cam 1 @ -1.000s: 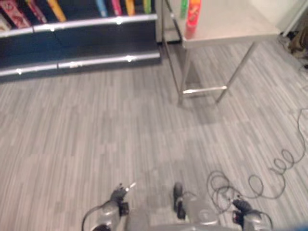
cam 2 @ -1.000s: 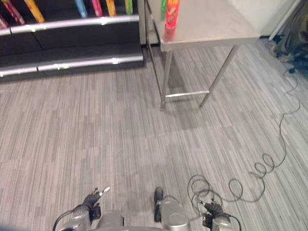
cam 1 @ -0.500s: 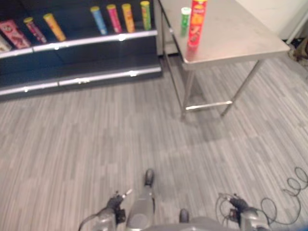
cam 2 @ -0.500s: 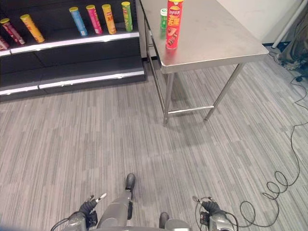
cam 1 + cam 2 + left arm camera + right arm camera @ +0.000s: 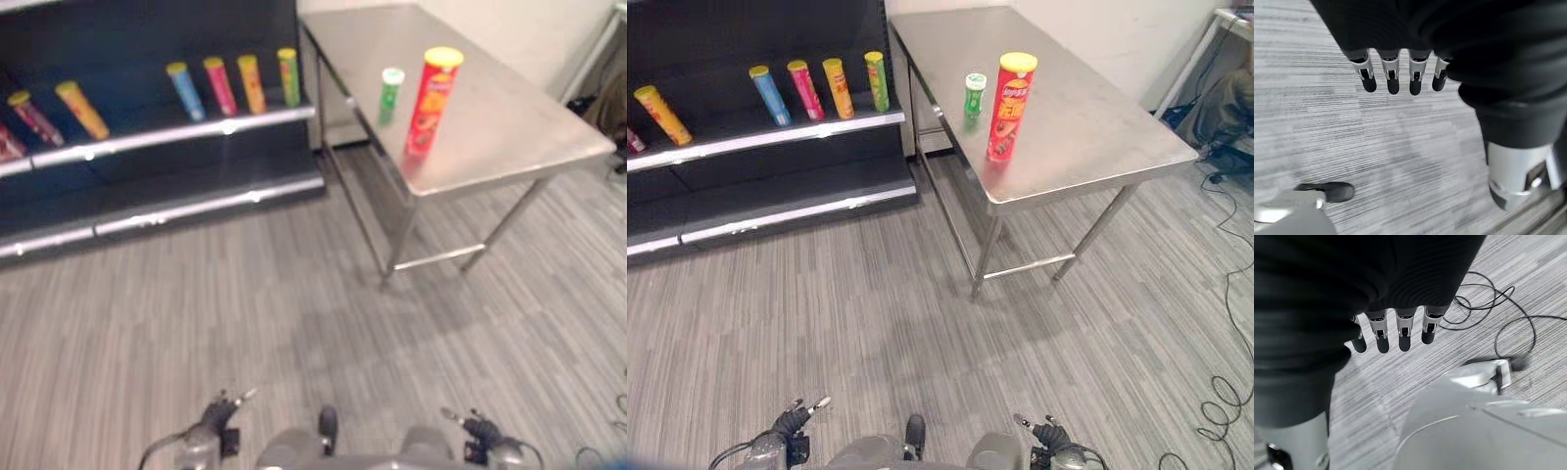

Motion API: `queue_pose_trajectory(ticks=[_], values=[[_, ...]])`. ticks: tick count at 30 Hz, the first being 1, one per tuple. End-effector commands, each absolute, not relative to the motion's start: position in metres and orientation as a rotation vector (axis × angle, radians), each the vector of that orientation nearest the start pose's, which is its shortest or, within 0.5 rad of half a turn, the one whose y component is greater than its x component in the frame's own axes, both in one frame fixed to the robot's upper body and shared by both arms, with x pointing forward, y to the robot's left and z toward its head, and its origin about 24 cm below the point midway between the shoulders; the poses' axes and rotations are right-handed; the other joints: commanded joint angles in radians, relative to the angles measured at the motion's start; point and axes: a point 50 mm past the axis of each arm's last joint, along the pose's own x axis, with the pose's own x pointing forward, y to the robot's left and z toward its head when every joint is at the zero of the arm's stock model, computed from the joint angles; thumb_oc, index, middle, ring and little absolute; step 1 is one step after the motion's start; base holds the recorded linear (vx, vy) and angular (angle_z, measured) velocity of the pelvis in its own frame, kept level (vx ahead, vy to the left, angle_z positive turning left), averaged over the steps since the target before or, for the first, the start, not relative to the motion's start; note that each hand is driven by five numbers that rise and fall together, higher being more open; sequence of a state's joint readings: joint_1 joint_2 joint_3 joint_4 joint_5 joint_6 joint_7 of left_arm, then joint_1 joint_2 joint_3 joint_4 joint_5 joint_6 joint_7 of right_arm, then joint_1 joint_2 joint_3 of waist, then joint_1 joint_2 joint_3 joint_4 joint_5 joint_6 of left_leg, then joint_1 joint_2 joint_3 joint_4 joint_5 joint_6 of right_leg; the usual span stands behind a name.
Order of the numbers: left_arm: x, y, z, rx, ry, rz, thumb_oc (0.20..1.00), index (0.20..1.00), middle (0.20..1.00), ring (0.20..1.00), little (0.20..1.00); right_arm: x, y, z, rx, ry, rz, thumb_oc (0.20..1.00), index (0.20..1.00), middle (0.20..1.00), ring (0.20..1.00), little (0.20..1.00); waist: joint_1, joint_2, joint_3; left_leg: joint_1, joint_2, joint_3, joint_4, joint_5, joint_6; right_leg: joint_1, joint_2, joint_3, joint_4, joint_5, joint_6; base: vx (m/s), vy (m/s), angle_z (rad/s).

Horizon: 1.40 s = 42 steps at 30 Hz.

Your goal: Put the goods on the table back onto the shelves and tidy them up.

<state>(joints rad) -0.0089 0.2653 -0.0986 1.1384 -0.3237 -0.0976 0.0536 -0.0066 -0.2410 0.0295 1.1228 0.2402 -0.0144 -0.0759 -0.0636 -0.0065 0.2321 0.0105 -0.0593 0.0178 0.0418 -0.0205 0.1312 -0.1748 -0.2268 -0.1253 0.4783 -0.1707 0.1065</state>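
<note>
Grey striped plank flooring runs across the room, up to a dark shelving unit with bright metal edge strips against the far wall, and a plain pale wall behind. Beside the shelves stands a bare stainless-steel table on thin legs with a crossbar low down. On that table, near its front edge on the side nearest the shelves, a tall red snack tube with a yellow lid stands upright; a shorter green tube with a white lid stands just behind it, apart from it, close to the same side edge. The red tube's label carries yellow print too small for me to read.

On the upper shelf a row of tubes leans back: a yellow one off towards the left end, then blue, pink, orange-yellow and green ones close together at the end next to the table.

Both hands hang low over the floor, well away from the table. The left hand has its fingers straight and slightly apart, holding nothing; the right hand is the same, fingers extended and empty
</note>
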Motion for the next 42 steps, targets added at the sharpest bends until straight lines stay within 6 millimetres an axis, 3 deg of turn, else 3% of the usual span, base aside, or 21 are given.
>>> queue_pose_trajectory(ticks=[1,5,9,10,11,12,13,14,17,20,21,22,26,29,31,32,33,35,37,40,42], values=[[0.137,0.255,-0.135,0.094,0.929,0.262,1.000,1.000,1.000,1.000,1.000,0.122,-0.266,-0.142,-0.069,1.045,-0.383,1.000,1.000,1.000,1.000,1.000,-0.043,-0.028,0.048,-0.009,0.041,-0.038,0.085,-0.137,-0.136,0.021,0.072,-0.058,-0.167,0.082,0.033,0.25,0.034,-0.09],[0.140,0.246,-0.137,0.078,0.927,0.239,1.000,1.000,1.000,1.000,1.000,0.107,-0.272,-0.144,-0.062,1.078,-0.438,1.000,1.000,1.000,1.000,1.000,-0.060,-0.056,0.039,0.079,0.026,-0.012,0.082,-0.204,-0.152,0.003,0.116,-0.247,-0.330,0.103,0.035,0.36,0.001,0.02],[0.141,0.242,-0.137,0.083,0.924,0.210,1.000,1.000,1.000,1.000,1.000,0.096,-0.275,-0.146,-0.051,1.102,-0.459,1.000,1.000,1.000,1.000,1.000,-0.065,-0.058,0.011,0.134,0.071,0.010,0.130,-0.263,-0.186,0.058,0.142,-0.225,-0.344,0.061,-0.012,0.41,-0.063,-0.13],[0.142,0.240,-0.137,0.061,0.915,0.212,1.000,1.000,1.000,1.000,1.000,0.096,-0.275,-0.146,-0.044,1.095,-0.465,1.000,1.000,1.000,1.000,1.000,-0.068,-0.050,0.000,0.134,0.094,0.015,0.194,-0.251,-0.207,0.077,0.151,-0.225,-0.344,0.046,-0.028,0.47,-0.121,0.08],[0.145,0.238,-0.135,0.044,0.896,0.209,1.000,1.000,1.000,1.000,1.000,0.098,-0.275,-0.146,-0.041,1.088,-0.457,1.000,1.000,1.000,1.000,1.000,-0.063,-0.043,-0.004,0.089,0.134,0.026,0.399,-0.186,-0.238,0.129,0.178,-0.213,-0.357,0.018,-0.060,0.44,-0.117,0.10],[0.146,0.237,-0.134,0.029,0.889,0.206,1.000,1.000,1.000,1.000,1.000,0.102,-0.276,-0.144,-0.048,1.073,-0.449,1.000,1.000,1.000,1.000,1.000,-0.051,-0.044,0.008,0.041,0.139,0.015,0.540,-0.141,-0.243,0.158,0.187,-0.203,-0.364,0.005,-0.080,0.29,-0.083,0.00],[0.146,0.237,-0.134,0.029,0.889,0.205,1.000,1.000,1.000,1.000,1.000,0.102,-0.276,-0.144,-0.048,1.073,-0.449,1.000,1.000,1.000,1.000,1.000,-0.052,-0.042,0.007,0.039,0.140,0.014,0.545,-0.143,-0.243,0.157,0.188,-0.204,-0.364,0.005,-0.081,0.23,-0.033,-0.20],[0.146,0.237,-0.133,-0.005,0.875,0.242,1.000,1.000,1.000,1.000,1.000,0.115,-0.275,-0.140,-0.067,1.038,-0.424,1.000,1.000,1.000,1.000,1.000,-0.020,-0.050,0.044,-0.046,0.118,-0.039,0.763,-0.077,-0.235,0.209,0.198,-0.179,-0.381,-0.011,-0.108,0.24,-0.012,-0.31],[0.141,0.236,-0.136,-0.042,0.890,0.277,1.000,1.000,1.000,1.000,1.000,0.120,-0.273,-0.140,-0.083,1.037,-0.400,1.000,1.000,1.000,1.000,1.000,-0.001,-0.067,0.056,-0.114,0.117,-0.039,0.817,-0.076,-0.212,0.250,0.183,-0.153,-0.399,-0.022,-0.103,0.22,0.028,-0.63],[0.135,0.234,-0.139,-0.064,0.906,0.294,1.000,1.000,1.000,1.000,1.000,0.126,-0.271,-0.138,-0.100,1.027,-0.371,1.000,1.000,1.000,1.000,1.000,0.023,-0.066,0.065,-0.151,0.183,-0.024,0.650,-0.103,-0.210,0.302,0.156,-0.116,-0.423,-0.039,-0.069,0.36,0.191,-0.47],[0.134,0.233,-0.140,-0.057,0.906,0.293,1.000,1.000,1.000,1.000,1.000,0.127,-0.270,-0.138,-0.108,1.025,-0.354,1.000,1.000,1.000,1.000,1.000,0.037,-0.053,0.064,-0.178,0.242,-0.024,0.429,-0.099,-0.235,0.331,0.130,-0.098,-0.436,-0.062,-0.044,0.32,0.237,-0.50],[0.134,0.234,-0.140,-0.057,0.906,0.293,1.000,1.000,1.000,1.000,1.000,0.127,-0.270,-0.138,-0.108,1.025,-0.354,1.000,1.000,1.000,1.000,1.000,0.036,-0.055,0.062,-0.177,0.239,-0.023,0.423,-0.095,-0.235,0.329,0.127,-0.099,-0.437,-0.061,-0.043,0.32,0.290,-0.28],[0.138,0.234,-0.138,-0.053,0.889,0.300,1.000,1.000,1.000,1.000,1.000,0.131,-0.274,-0.135,-0.141,1.017,-0.354,1.000,1.000,1.000,1.000,1.000,0.064,-0.012,0.049,-0.239,0.236,-0.218,0.099,0.056,-0.323,0.380,0.088,-0.046,-0.450,-0.083,0.000,0.33,0.323,-0.12],[0.134,0.229,-0.143,-0.046,0.916,0.277,1.000,1.000,1.000,1.000,1.000,0.125,-0.278,-0.136,-0.147,1.037,-0.357,1.000,1.000,1.000,1.000,1.000,0.048,0.012,0.017,-0.181,0.222,-0.273,0.047,0.017,-0.320,0.361,0.017,-0.016,-0.411,-0.056,0.044,0.35,0.528,-0.58],[0.138,0.238,-0.139,-0.017,0.901,0.288,1.000,1.000,1.000,1.000,1.000,0.127,-0.281,-0.134,-0.138,1.021,-0.383,1.000,1.000,1.000,1.000,1.000,0.041,-0.007,0.008,-0.189,0.183,-0.237,0.119,-0.028,-0.299,0.337,-0.057,-0.007,-0.371,-0.001,0.073,0.25,0.374,-0.56],[0.138,0.238,-0.139,-0.017,0.901,0.288,1.000,1.000,1.000,1.000,1.000,0.127,-0.281,-0.134,-0.137,1.022,-0.383,1.000,1.000,1.000,1.000,1.000,0.043,-0.009,0.007,-0.190,0.181,-0.234,0.122,-0.030,-0.298,0.335,-0.060,-0.004,-0.370,-0.001,0.074,0.19,0.389,-0.61],[0.137,0.249,-0.136,0.001,0.894,0.319,1.000,1.000,1.000,1.000,1.000,0.129,-0.282,-0.132,-0.119,1.001,-0.398,1.000,1.000,1.000,1.000,1.000,0.038,-0.024,0.007,-0.180,0.153,-0.190,0.135,-0.059,-0.263,0.279,-0.109,0.022,-0.314,0.076,0.083,0.12,0.364,-0.49],[0.138,0.261,-0.131,0.016,0.877,0.346,1.000,1.000,1.000,1.000,1.000,0.138,-0.286,-0.125,-0.117,0.942,-0.417,1.000,1.000,1.000,1.000,1.000,0.038,-0.030,0.010,-0.169,0.146,-0.136,0.135,-0.078,-0.238,0.223,-0.132,0.001,-0.255,0.103,0.064,0.09,0.390,-0.68],[0.137,0.269,-0.129,0.031,0.877,0.369,1.000,1.000,1.000,1.000,1.000,0.151,-0.292,-0.112,-0.121,0.852,-0.436,1.000,1.000,1.000,1.000,1.000,0.028,-0.033,0.013,-0.151,0.152,-0.092,0.127,-0.089,-0.222,0.179,-0.122,-0.039,-0.205,0.111,0.056,0.04,0.242,-0.95],[0.133,0.279,-0.127,0.056,0.887,0.392,1.000,1.000,1.000,1.000,1.000,0.175,-0.313,-0.076,-0.175,0.643,-0.478,1.000,1.000,1.000,1.000,1.000,0.002,-0.043,0.021,-0.131,0.145,-0.036,0.122,-0.105,-0.209,0.129,-0.019,-0.084,-0.302,0.058,0.055,-0.01,0.112,-0.53],[0.138,0.274,-0.127,0.039,0.873,0.378,1.000,1.000,1.000,1.000,1.000,0.182,-0.319,-0.050,-0.235,0.509,-0.466,1.000,1.000,1.000,1.000,1.000,-0.024,-0.045,0.034,-0.131,0.142,-0.032,0.135,-0.106,-0.203,0.092,0.009,-0.035,-0.283,0.062,0.068,-0.01,0.095,-0.39]])
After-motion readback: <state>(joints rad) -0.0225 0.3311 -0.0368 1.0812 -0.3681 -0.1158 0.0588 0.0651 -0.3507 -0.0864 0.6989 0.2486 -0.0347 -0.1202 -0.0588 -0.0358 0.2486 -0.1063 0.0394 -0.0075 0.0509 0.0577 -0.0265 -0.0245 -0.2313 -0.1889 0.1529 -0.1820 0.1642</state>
